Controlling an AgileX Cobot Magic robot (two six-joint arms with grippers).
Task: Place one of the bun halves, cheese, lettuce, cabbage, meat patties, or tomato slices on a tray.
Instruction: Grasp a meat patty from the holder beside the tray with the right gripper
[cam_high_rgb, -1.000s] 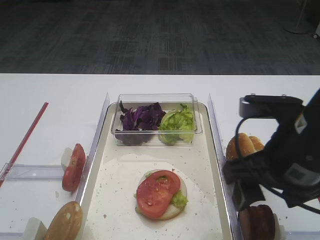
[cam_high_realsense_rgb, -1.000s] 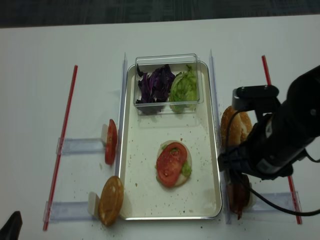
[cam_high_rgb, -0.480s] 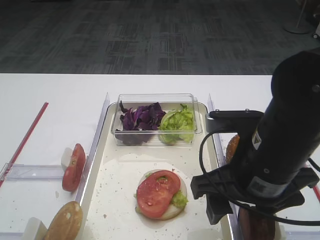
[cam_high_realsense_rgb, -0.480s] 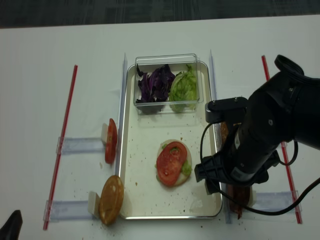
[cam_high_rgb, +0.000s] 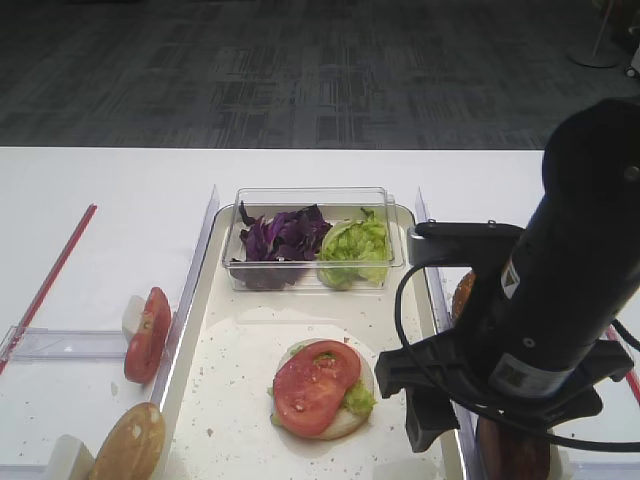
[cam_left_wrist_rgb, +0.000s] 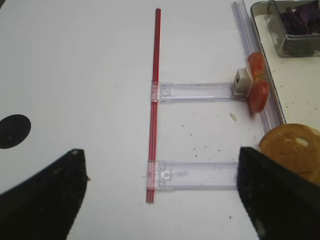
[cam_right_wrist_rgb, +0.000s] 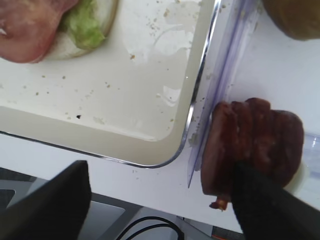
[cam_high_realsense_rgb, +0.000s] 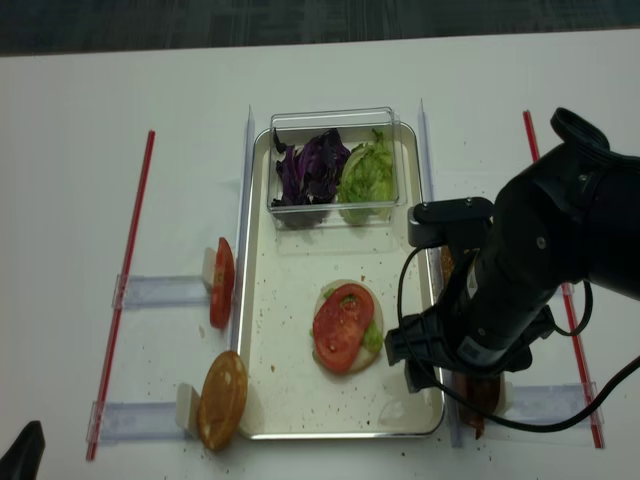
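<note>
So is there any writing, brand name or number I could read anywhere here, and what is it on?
No readable text anywhere.
Pale stickers on the right arm: markings too small and blurred to read.
The tray, clear tub and red strips: no print visible.

right arm (cam_high_rgb: 560, 300) is a chunky matte black thing, rounded casing up top, boxy black camera bracket sticking out the side. black cables loop round the wrist. there's a small white sticker and a grey qr-looking label on the body. jaws are plain black wedges in both wrist views.
</note>
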